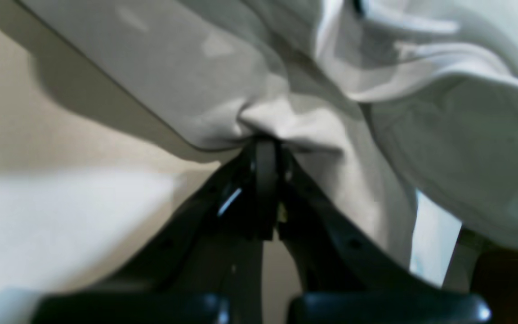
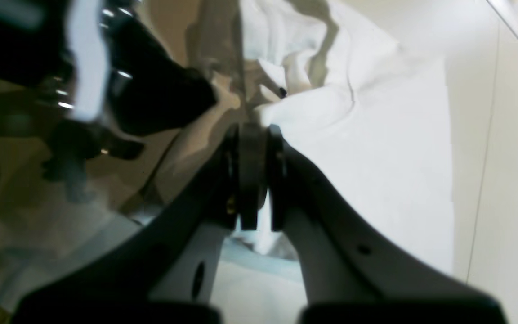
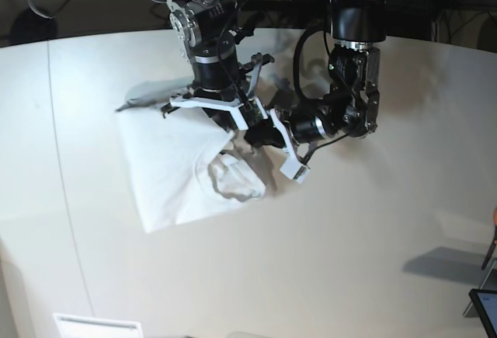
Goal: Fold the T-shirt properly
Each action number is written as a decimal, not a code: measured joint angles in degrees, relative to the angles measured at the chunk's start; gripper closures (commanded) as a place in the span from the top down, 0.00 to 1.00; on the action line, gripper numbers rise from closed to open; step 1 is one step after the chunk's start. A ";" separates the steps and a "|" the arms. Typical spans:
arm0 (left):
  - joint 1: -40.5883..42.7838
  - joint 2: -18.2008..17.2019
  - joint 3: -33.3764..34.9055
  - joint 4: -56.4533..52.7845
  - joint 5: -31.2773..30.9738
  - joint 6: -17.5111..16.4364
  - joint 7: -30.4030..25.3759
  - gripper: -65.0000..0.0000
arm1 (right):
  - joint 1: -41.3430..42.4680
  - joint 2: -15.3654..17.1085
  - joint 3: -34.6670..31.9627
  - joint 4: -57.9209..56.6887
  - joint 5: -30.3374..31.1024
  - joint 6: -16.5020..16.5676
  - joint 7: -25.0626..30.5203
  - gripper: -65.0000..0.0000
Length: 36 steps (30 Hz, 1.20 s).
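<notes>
The white T-shirt (image 3: pixel 171 175) lies mostly flat on the table at centre left, its right edge lifted and bunched into loose folds. Both grippers meet close together over that raised edge. In the left wrist view my left gripper (image 1: pixel 265 139) is shut on a pinch of the T-shirt (image 1: pixel 376 90), which hangs in folds above it. The right wrist view shows my right gripper (image 2: pixel 252 130) shut on the T-shirt (image 2: pixel 367 148) too, cloth spreading flat to its right. In the base view the left gripper (image 3: pixel 268 134) reaches in from the right and the right gripper (image 3: pixel 239 127) comes from above.
The off-white table (image 3: pixel 349 260) runs wide to the front and right. A seam line (image 3: pixel 62 175) crosses it at the left. A white label (image 3: pixel 97 326) sits at the front edge, and a dark screen corner (image 3: pixel 485 307) shows at far right.
</notes>
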 measured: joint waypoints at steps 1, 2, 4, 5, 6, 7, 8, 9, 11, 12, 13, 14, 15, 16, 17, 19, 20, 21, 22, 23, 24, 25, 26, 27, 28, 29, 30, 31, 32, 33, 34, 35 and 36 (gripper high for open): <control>0.00 0.00 0.00 0.00 0.00 0.00 0.00 0.00 | 0.00 0.00 0.00 0.00 0.02 0.02 0.37 0.01; -0.02 0.00 0.00 0.00 0.00 0.00 0.00 0.00 | 0.00 0.00 0.00 0.00 0.24 0.02 0.98 0.01; 0.00 0.07 0.00 0.00 0.00 0.00 0.00 0.00 | 0.00 0.00 0.00 -0.15 1.66 0.02 1.22 0.02; 0.00 0.09 0.00 0.00 -0.02 0.00 0.04 0.00 | 0.00 0.00 0.00 -0.50 3.15 0.02 1.20 0.02; -0.02 0.13 0.00 0.00 0.00 0.00 0.11 0.00 | -0.02 -0.02 0.00 -0.68 4.83 0.02 1.14 0.02; -0.02 0.13 0.00 0.00 -0.02 0.00 0.15 0.00 | -0.31 -0.31 0.00 -0.55 7.43 -0.17 1.01 0.04; -0.04 0.15 0.00 0.00 0.00 0.00 0.17 0.00 | -0.28 -0.31 0.00 -0.48 9.42 -0.22 1.18 0.07; -0.02 0.15 0.00 0.00 -0.02 0.00 0.17 0.00 | -0.28 -0.42 0.00 -0.48 10.45 -0.22 1.22 0.12; -0.02 -0.02 -0.28 0.00 -0.02 -0.04 0.39 0.00 | -0.35 -0.42 0.00 -0.42 10.56 -0.52 2.71 0.26; -0.02 -0.22 -0.28 0.00 -0.04 -0.09 0.42 0.00 | -0.48 -0.42 0.00 -0.35 10.51 -0.98 3.78 0.32; 0.00 -0.35 -0.28 0.00 -0.09 -0.17 0.39 0.00 | -0.55 -0.42 0.00 -0.33 10.29 -1.11 4.09 0.40; -0.02 -0.37 -0.33 0.00 -0.07 -0.22 0.46 0.00 | -0.61 -0.42 0.00 -0.28 10.08 -1.44 4.20 0.44; -0.02 -0.48 -0.35 0.02 -0.11 -0.22 0.44 0.00 | -0.61 -0.39 0.00 -0.13 9.73 -1.66 4.20 0.48; 0.00 -0.50 -0.35 0.02 -0.09 -0.22 0.46 0.00 | -0.61 -0.39 0.00 -0.09 9.51 -1.66 4.22 0.49; 0.02 -0.59 -0.35 0.04 -0.22 -0.24 0.44 0.00 | -0.61 -0.39 0.00 -0.09 9.53 -1.66 4.24 0.49; 0.00 -0.61 -0.37 0.07 -0.17 -0.24 0.59 0.00 | -0.61 -0.39 0.00 -0.09 9.53 -1.66 4.26 0.49; 0.00 -0.61 -0.44 0.07 -0.20 -0.24 0.59 0.00 | -0.61 -0.39 0.00 -0.09 9.51 -1.66 4.28 0.49; 0.02 -0.48 -1.07 0.07 -0.20 -0.31 0.76 0.00 | -0.61 -0.39 0.00 -0.09 9.55 -1.66 4.70 0.49; 0.11 -0.39 -1.86 0.07 -0.17 -0.31 0.85 0.00 | -0.61 -0.39 0.00 -0.09 9.70 -1.66 6.16 0.49; 0.13 -0.33 -2.54 0.07 -0.20 -0.24 0.83 0.00 | -0.57 -0.31 0.00 -0.09 9.70 -1.68 8.07 0.49; 0.11 -0.28 -3.04 0.07 -0.17 -0.15 0.70 0.00 | -0.44 -0.13 0.02 -0.09 9.55 -2.08 10.05 0.49; 0.09 -0.17 -3.37 0.20 0.02 -0.13 0.74 0.00 | -0.46 -0.13 0.50 -0.09 9.22 -2.78 11.78 0.50; 0.15 -0.13 -3.58 0.81 0.13 0.00 0.92 0.00 | -0.83 -0.17 1.16 0.17 7.87 -4.15 12.68 0.50; 0.39 -0.22 -3.65 1.86 0.90 0.09 1.16 0.00 | -1.18 -0.37 2.58 0.42 5.79 -5.16 12.94 0.50; 0.81 -0.68 -3.61 3.39 1.46 0.70 1.38 0.00 | -1.20 -0.68 4.39 0.35 3.54 -5.16 13.07 0.50; 1.36 -1.44 -3.23 5.29 1.75 0.90 1.99 0.00 | -0.87 -1.25 6.40 0.09 1.40 -5.33 12.61 0.50; 2.34 -2.32 -3.15 7.41 2.23 0.87 2.19 0.00 | 0.04 -2.60 8.66 -0.74 -1.07 -7.37 11.82 0.49; 3.26 -2.73 -3.50 9.60 2.05 0.92 2.12 0.00 | 0.83 -3.08 11.21 -0.70 -1.22 -7.52 12.26 0.49; 4.48 -3.41 -3.54 12.13 2.40 0.94 2.16 0.00 | 1.55 -3.08 13.77 -0.46 -1.03 -6.54 14.19 0.47; 5.62 -4.37 -3.50 14.62 2.21 0.90 2.34 0.00 | 2.05 -2.95 16.09 -0.42 -1.16 -6.60 14.19 0.41; 6.34 -4.94 -3.52 16.81 2.16 0.94 2.67 0.00 | 2.36 -2.49 18.43 -0.44 -1.09 -6.60 13.84 0.32; 7.10 -5.27 -3.50 19.37 2.91 0.94 2.93 0.00 | 2.38 -1.29 20.17 -0.46 -0.50 -6.43 13.77 0.20; 7.85 -5.27 -3.63 22.14 2.99 1.01 2.78 0.00 | 2.36 0.39 21.86 -0.52 -0.87 -6.62 12.96 0.06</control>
